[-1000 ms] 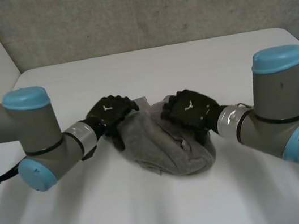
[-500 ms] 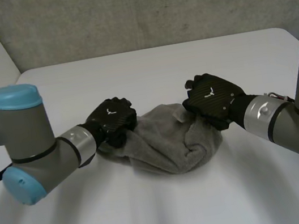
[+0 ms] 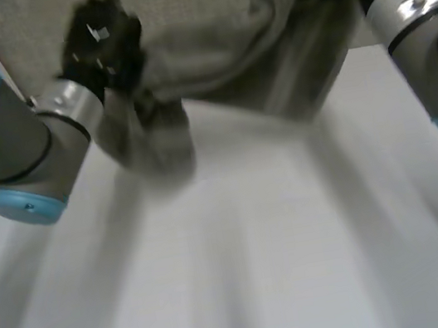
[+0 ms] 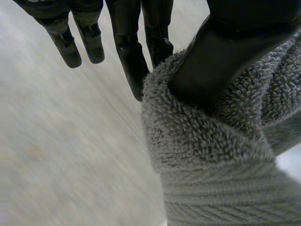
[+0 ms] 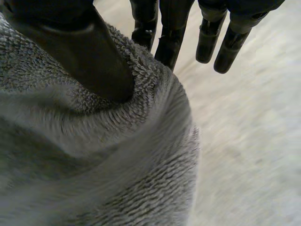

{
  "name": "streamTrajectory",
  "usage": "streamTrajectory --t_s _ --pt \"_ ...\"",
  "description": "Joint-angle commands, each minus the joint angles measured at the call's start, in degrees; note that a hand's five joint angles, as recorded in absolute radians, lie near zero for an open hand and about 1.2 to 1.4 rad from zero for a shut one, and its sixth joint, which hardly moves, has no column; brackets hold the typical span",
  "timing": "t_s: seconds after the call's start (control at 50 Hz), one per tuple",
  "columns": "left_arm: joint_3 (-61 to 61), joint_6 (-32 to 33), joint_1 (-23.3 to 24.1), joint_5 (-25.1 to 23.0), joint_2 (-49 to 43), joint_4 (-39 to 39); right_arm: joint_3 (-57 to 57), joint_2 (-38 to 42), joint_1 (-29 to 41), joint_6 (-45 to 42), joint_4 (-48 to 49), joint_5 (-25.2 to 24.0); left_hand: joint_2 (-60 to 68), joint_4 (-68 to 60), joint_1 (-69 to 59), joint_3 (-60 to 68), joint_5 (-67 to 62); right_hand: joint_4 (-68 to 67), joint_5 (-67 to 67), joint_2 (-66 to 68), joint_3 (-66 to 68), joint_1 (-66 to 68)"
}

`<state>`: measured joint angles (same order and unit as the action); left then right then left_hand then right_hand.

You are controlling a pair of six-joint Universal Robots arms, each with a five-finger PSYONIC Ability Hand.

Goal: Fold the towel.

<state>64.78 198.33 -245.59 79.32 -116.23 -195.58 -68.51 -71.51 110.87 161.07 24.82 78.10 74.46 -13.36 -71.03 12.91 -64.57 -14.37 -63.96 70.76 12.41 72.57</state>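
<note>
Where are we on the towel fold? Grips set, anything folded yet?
Done: both grips are set; the left hand and the right hand each pinch the towel between thumb and fingers. In hand: the towel hangs stretched between them above the table, a bunch drooping under the left hand. Left: no fold shows yet; it probably needs laying flat, then folding over.

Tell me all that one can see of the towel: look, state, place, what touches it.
The towel is grey terry cloth with a looped pile and a flat ribbed band. It hangs in the air over the white table, stretched between the two hands, with a bunched part drooping near the left hand. Each hand pinches a fold of it with its thumb: the left hand at one end, the right hand at the other.
</note>
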Motion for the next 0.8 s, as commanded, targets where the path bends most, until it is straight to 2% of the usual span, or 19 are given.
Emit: streamTrajectory --t_s 0.02,0.06,0.1,0.12,0.16,0.18,0.26,0.28,0.32,0.34,0.36,0.38,0.4,0.42,0.44,0.48,0.5,0.54,0.8 --pt "13.4 -8.2 -1.6 -2.0 13.1 -16.5 -10.2 -5.7 -0.7 4.4 3.3 -5.2 5.5 3.4 -9.0 -2.9 -5.4 4.4 -6.0 9.2 -2.4 7.4" --pt "16.3 -8.5 -2.3 -3.7 13.9 -18.9 -12.4 -6.0 -0.9 4.3 3.3 -6.6 5.5 3.4 -9.0 -2.9 -5.4 4.4 -6.0 9.2 -2.4 7.4" --pt "22.7 -8.4 -3.8 -8.9 14.6 -20.0 -16.6 -6.0 -1.9 4.0 3.0 -8.5 5.5 3.4 -9.0 -2.9 -5.4 4.4 -6.0 9.2 -2.4 7.4" --pt "22.8 -8.4 -3.8 -8.9 14.6 -20.0 -16.7 -6.0 -1.9 4.0 3.0 -8.5 5.5 3.4 -9.0 -2.9 -5.4 4.4 -6.0 9.2 -2.4 7.4" --pt "29.2 -8.1 -5.6 -14.2 14.5 -19.9 -21.8 -5.7 -3.5 2.3 2.9 -9.8 5.5 3.4 -9.0 -2.9 -5.4 4.4 -6.0 9.2 -2.4 7.4" --pt "29.3 -8.1 -5.6 -14.2 14.5 -19.9 -21.8 -5.7 -3.6 2.3 2.9 -9.8 5.5 3.4 -9.0 -2.9 -5.4 4.4 -6.0 9.2 -2.4 7.4" --pt "39.2 -3.7 -7.5 -19.3 12.7 -19.8 -30.9 -3.8 -4.9 -5.8 2.3 -12.7 5.5 3.4 -9.0 -2.9 -5.4 4.4 -6.0 9.2 -2.4 7.4" --pt "39.2 -3.7 -7.5 -19.3 12.7 -19.8 -30.9 -3.8 -4.9 -5.9 2.3 -12.7 5.5 3.4 -9.0 -2.9 -5.4 4.4 -6.0 9.2 -2.4 7.4" --pt "43.8 3.0 -7.4 -19.7 9.5 -18.4 -35.9 -1.5 -4.9 -13.7 1.8 -15.0 -8.1 3.4 4.7 -2.9 8.3 4.4 -6.0 9.2 -2.4 7.4" --pt "43.9 3.0 -7.4 -19.7 9.4 -18.4 -35.9 -1.5 -4.9 -13.8 1.8 -15.0 -8.2 3.4 4.8 -2.9 8.3 4.4 -6.0 9.2 -2.4 7.4" --pt "45.2 6.9 -7.3 -19.7 8.5 -16.5 -37.2 -0.7 -4.9 -17.3 1.0 -15.5 -19.4 3.4 16.0 -2.9 19.5 4.4 10.9 -7.7 -2.4 -9.5" --pt "45.9 10.8 -7.2 -19.7 8.1 -13.6 -37.9 -0.6 -4.9 -20.2 -0.5 -15.8 -30.7 3.4 27.2 -2.9 30.8 4.4 36.4 -33.2 -2.4 -35.0" --pt "45.9 10.8 -7.2 -19.7 8.1 -13.6 -37.9 -0.6 -4.9 -20.2 -0.5 -15.8 -30.8 3.4 27.3 -2.9 30.9 4.4 36.6 -33.4 -2.4 -35.2" --pt "45.8 14.6 -7.2 -19.6 8.1 -9.9 -37.9 -0.7 -4.9 -22.2 -2.7 -15.5 -35.9 3.4 32.5 -2.9 36.0 4.4 57.1 -53.9 -2.4 -55.7" --pt "45.8 14.6 -7.2 -19.6 8.1 -9.9 -37.9 -0.7 -4.9 -22.2 -2.8 -15.5 -36.0 3.4 32.6 -2.9 36.1 4.4 57.3 -54.1 -2.4 -55.9" --pt "44.2 19.5 -7.7 -19.5 9.0 -2.6 -36.2 -1.9 -4.9 -22.4 -8.6 -15.3 -43.0 3.4 39.6 -2.9 43.1 4.4 62.7 -59.5 -2.4 -61.3" --pt "44.2 19.5 -7.7 -19.5 9.0 -2.6 -36.2 -1.9 -4.9 -22.4 -8.6 -15.3 -43.0 3.4 39.6 -2.9 43.2 4.4 62.7 -59.5 -2.4 -61.3" --pt "41.8 20.3 -8.7 -19.5 12.1 3.0 -33.5 -4.1 -4.6 -21.1 -13.5 -15.7 -46.6 3.4 43.1 -2.9 46.7 4.4 63.2 -60.0 -2.4 -61.8" --pt "40.3 13.1 -9.1 -19.6 21.1 5.3 -31.2 -9.6 -4.2 -7.5 -16.7 -15.3 -50.9 3.4 47.5 -2.9 51.1 4.4 63.0 -59.8 -2.4 -61.7"
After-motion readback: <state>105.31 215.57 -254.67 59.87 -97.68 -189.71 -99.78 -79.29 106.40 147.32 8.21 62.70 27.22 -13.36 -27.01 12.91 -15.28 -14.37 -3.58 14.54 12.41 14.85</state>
